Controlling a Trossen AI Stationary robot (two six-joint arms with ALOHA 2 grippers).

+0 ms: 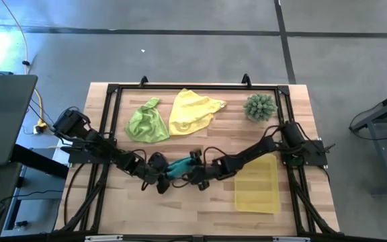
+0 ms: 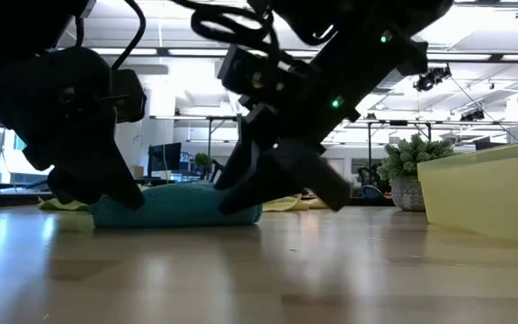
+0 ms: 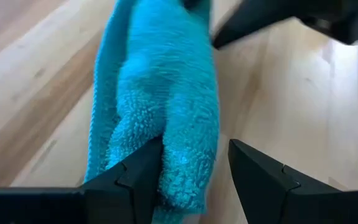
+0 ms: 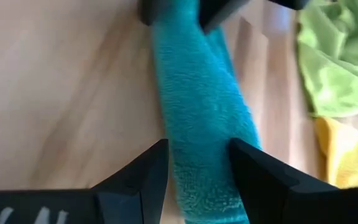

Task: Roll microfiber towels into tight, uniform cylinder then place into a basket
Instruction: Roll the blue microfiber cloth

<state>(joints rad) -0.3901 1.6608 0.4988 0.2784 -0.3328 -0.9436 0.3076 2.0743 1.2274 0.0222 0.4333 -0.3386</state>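
The teal towel (image 1: 178, 166) lies rolled into a short cylinder on the wooden table, its length running left to right between my two grippers. My left gripper (image 1: 161, 176) is open at the roll's left end (image 3: 166, 143). My right gripper (image 1: 195, 173) is open astride the roll's right end (image 4: 197, 149). The lime green towel (image 1: 146, 122) and the yellow towel (image 1: 193, 111) lie crumpled and unrolled at the far side. The basket (image 1: 257, 183) sits on the table at the near right. My left gripper comes slanting down along the roll from the table's left. One finger (image 3: 138, 171) is dug into the fuzzy left end (image 3: 160, 155), and the other finger (image 3: 253, 168) stands clear with bare wood showing beside it. The roll rests on the table. My right gripper comes slanting down from the table's right, its fingers along the roll. Both fingers (image 4: 151, 165) lie against the sides of the roll's right end (image 4: 197, 168), which fills the gap between them. The roll rests flat on the table (image 2: 178, 209).
A spiky green plant (image 1: 259, 106) stands at the far right, behind the basket. A black frame (image 1: 180, 87) runs round the table's edges. Bare wood lies near the front edge and to the near left.
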